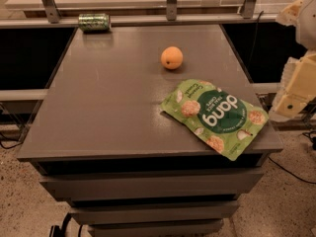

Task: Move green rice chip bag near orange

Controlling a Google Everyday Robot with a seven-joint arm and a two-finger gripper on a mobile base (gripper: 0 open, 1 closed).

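The green rice chip bag (215,117) lies flat on the front right part of the grey bench (108,98). Its printed face is up and its lower corner reaches the front edge. The orange (172,58) sits apart from it, further back and a little to the left, with bare bench between the 2.

The claw (295,90) hangs off the bench's right side, beside the bag and above no part of it. It holds nothing, and it is wide open.

The step in hand looks like the approach: the bag is not yet grasped. The next move likely calls for the claw to come in over the right edge and down onto the pouch. Taking it by a raised crinkle or a rim is probably easiest, since a flat pouch gives little to pinch.

The bag has open room toward the orange, a short diagonal path. The front and right edges are close, so any slip outward could drop it. 1 green can (94,21) lies at the far back left, well clear.
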